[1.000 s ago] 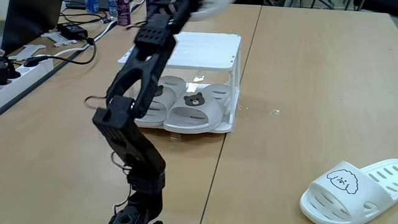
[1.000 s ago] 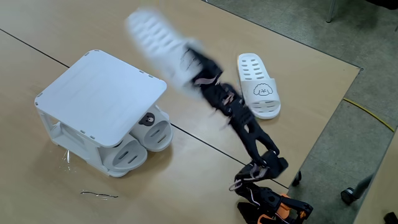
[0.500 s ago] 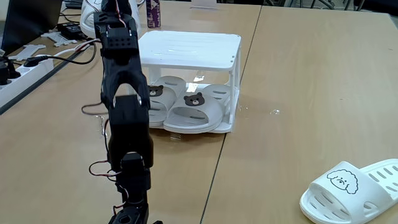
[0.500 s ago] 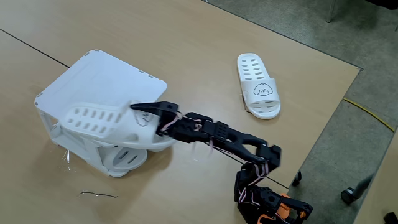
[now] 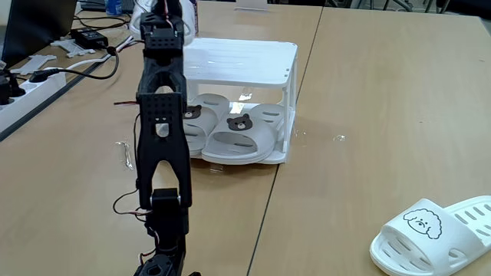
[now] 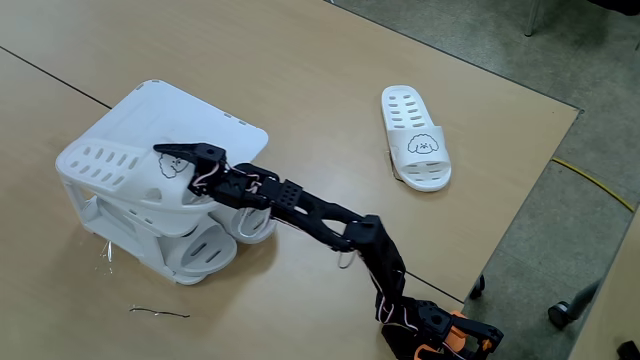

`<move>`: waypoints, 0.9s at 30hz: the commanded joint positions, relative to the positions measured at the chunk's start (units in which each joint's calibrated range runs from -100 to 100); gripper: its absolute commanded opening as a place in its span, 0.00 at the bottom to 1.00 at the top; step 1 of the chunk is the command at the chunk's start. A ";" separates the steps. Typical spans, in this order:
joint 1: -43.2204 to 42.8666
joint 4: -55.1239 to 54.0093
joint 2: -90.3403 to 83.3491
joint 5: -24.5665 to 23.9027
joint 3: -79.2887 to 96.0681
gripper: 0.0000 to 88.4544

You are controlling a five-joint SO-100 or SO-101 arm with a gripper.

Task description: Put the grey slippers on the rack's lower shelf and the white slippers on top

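I am in the placing step for the first of the white slippers [image 6: 125, 172]: it is at the top [image 6: 215, 125] of the rack [image 5: 253, 65], toward the left edge of the panel in the high fixed view, and it looks tilted rather than flat, though I cannot say how much of its sole, if any, rests on the panel. The tool [image 6: 182, 158] pinches it at the strap end, just by the dog-face drawing.

The grey slippers [image 5: 238, 134] sit side by side on the lower shelf [image 5: 282, 153], bear badges facing out, so that half of the job looks done. The second white slipper [image 6: 417, 135] lies on the counter [image 5: 368, 92], well apart from the rack.

Next, I judge, I need to settle this slipper flat and squarely on the panel, leaving room beside it for its mate, then spread the tool and lift clear without dragging the slipper off the edge. After that comes the reach for the slipper on the counter.

The arm [image 6: 310, 210] stretches out long and low from its base at the near counter edge, passing in front of the rack's open side, with the wrist raised to the level of the upper panel. In the low fixed view it stands as a tall dark column in front of the rack's left half.
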 commanded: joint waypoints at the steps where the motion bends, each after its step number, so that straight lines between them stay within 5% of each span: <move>1: 1.96 -0.72 5.58 0.37 -14.35 0.01; 13: 4.84 -0.97 22.07 0.37 -28.79 0.02; 20: 5.25 -0.97 21.40 0.37 -28.34 0.33; 27: 4.59 -0.89 12.73 0.37 -19.41 0.35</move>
